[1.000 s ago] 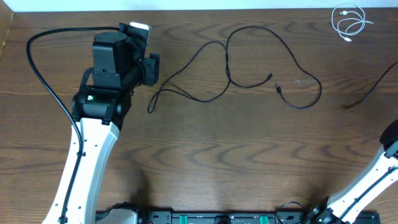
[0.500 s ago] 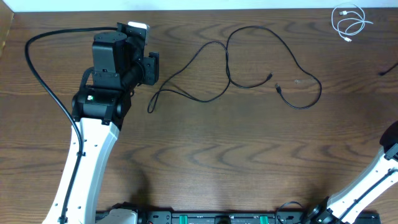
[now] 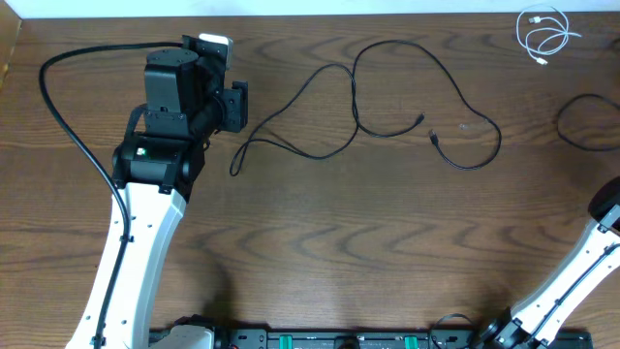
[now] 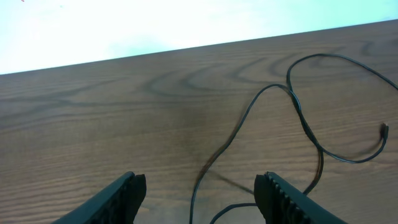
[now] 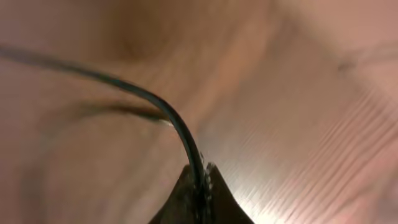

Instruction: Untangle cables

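Right now your right gripper (image 5: 199, 186) is clenched on the second black cable (image 5: 177, 121): in the right wrist view the cord runs straight out of the pinched tips and curves away over the wood, though the blur hides how near a plug you are holding it. From overhead the gripper itself is out of frame, and this cable shows as a loose arc at the right edge of the table (image 3: 320, 252), well apart from the middle black cable (image 3: 353, 70) and below the white cable (image 3: 541, 34), which lies coiled alone in the far right corner. So the step in hand looks like laying this cord out in its own space. To do it well, carry the held end outward along the line of the arc, not back across it, so the slack opens into one plain curve. Stay low so the trailing part slides and does not whip, and steer clear of the white coil. Release only once the cord rests flat and touches nothing else. Your left gripper (image 4: 199, 186) has its fingers spread with nothing between them, hovering over the left stretch of the middle black cable, which crosses itself near its centre. Leave that arm where it is until the right one lets go, then work on that crossing
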`<state>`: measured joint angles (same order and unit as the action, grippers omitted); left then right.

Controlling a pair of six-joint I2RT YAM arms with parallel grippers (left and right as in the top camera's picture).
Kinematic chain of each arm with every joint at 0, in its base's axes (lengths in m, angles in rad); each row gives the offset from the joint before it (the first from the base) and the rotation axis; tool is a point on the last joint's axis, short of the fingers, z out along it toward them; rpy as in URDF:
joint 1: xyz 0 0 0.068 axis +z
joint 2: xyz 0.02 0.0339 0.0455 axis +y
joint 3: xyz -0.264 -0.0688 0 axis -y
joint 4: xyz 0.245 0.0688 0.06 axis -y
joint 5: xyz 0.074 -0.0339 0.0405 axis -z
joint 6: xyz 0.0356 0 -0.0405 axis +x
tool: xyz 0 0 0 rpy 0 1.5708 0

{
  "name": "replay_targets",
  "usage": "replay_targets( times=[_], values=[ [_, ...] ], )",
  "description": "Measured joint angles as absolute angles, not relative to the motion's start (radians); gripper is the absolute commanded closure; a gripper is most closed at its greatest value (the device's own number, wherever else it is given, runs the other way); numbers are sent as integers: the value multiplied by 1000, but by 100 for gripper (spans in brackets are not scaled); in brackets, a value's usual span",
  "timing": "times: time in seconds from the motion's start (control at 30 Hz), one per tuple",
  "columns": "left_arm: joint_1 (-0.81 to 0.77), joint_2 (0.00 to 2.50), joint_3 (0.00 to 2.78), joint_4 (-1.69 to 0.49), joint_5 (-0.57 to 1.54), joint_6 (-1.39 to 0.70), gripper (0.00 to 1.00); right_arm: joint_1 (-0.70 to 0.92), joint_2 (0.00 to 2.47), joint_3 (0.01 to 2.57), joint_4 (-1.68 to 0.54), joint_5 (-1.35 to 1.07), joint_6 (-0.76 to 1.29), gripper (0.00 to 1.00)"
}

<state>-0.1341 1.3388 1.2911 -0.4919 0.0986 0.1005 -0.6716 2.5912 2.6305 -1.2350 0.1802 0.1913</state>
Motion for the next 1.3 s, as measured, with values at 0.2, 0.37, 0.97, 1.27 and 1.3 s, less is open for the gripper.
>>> replay_targets(
  times=[0.2, 0.37, 0.97, 1.27, 1.3],
  values=[
    [-134, 1339, 1291, -492, 101, 101, 39, -734, 2670, 2620, -1287, 134, 261, 14],
    [-135, 1339, 1291, -492, 107, 100, 39, -787, 2659, 2621, -1297, 53, 271, 1],
    [-135, 1339, 1291, -527, 131, 101, 39, -675, 2166, 2639, -1266, -535, -80, 1],
    [-132, 1311, 1291, -535, 179, 68, 39, -490, 2189, 2630, -1398, -775, -163, 1],
    [-128, 1297, 1291, -543, 179, 51, 39, -451, 2189, 2629, -1406, -771, -169, 4]
  ],
)
